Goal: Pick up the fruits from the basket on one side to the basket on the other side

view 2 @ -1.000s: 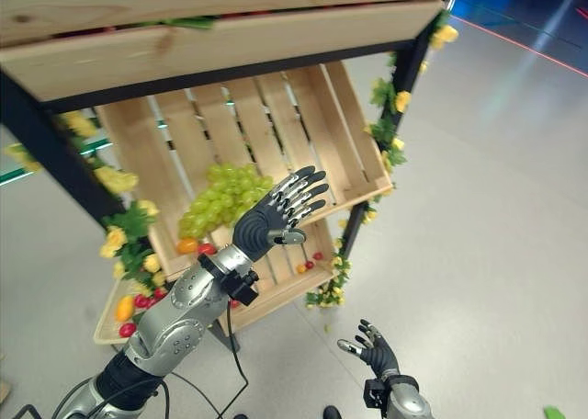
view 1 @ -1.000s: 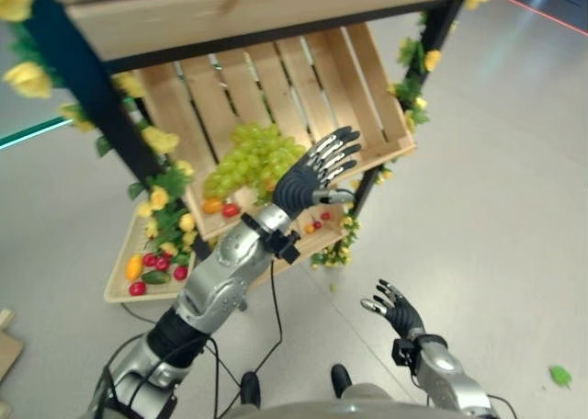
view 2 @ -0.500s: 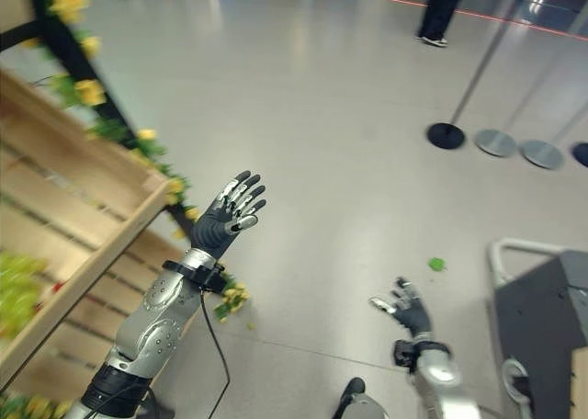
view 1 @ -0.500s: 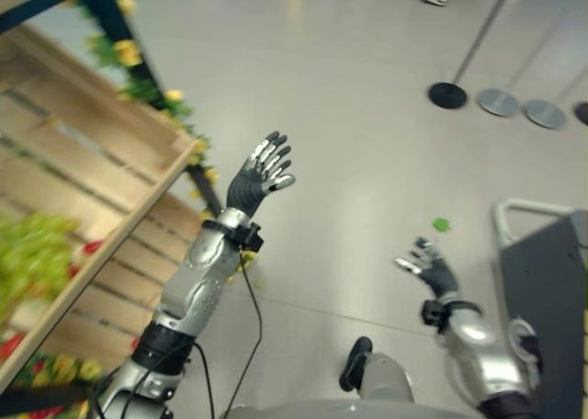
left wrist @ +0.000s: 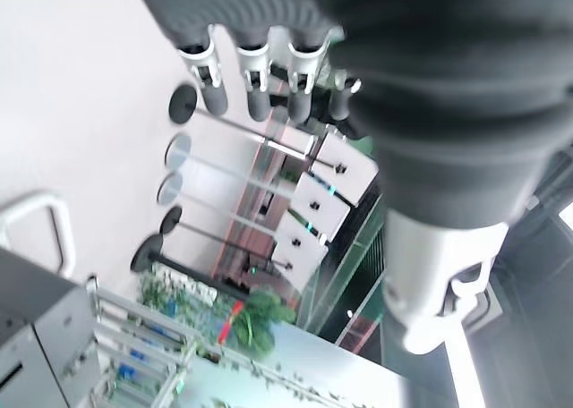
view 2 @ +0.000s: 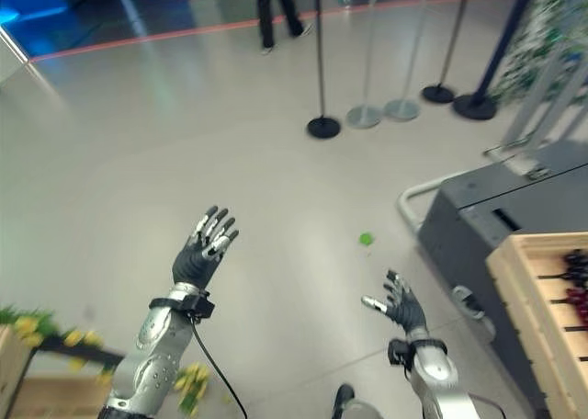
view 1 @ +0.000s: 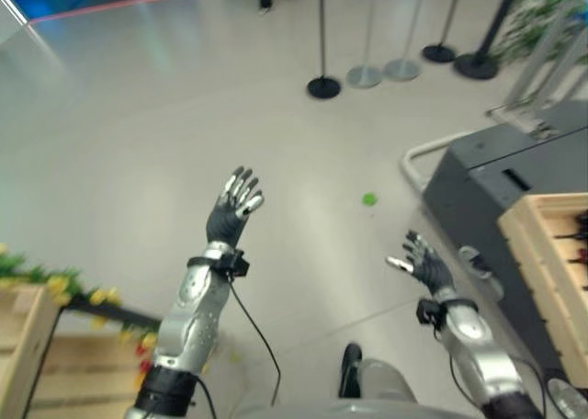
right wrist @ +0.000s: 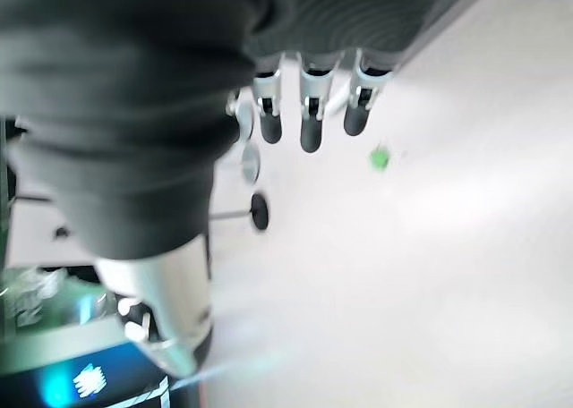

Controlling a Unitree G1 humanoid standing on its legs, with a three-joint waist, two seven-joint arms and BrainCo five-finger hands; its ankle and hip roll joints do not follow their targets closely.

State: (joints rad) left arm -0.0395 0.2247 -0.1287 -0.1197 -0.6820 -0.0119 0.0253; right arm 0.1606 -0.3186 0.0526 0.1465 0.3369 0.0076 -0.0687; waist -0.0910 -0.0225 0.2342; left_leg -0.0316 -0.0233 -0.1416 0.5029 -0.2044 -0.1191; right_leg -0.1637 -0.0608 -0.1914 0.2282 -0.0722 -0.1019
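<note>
Open floor (view 2: 184, 152) ahead, wide room to move. My left hand (view 1: 231, 213) is raised, fingers spread and empty; my right hand (view 1: 423, 264) is lower, fingers loosely open, empty. Wooden crate (view 2: 542, 290) at right edge holds dark fruit (view 2: 576, 281). A small green bit (view 2: 366, 240) lies on the floor between the hands. Stanchion bases (view 2: 323, 127) stand far ahead.

The camera has swung right: the fruit stand is now only partly in view at lower left and a wooden crate (view 1: 551, 272) now appears.
</note>
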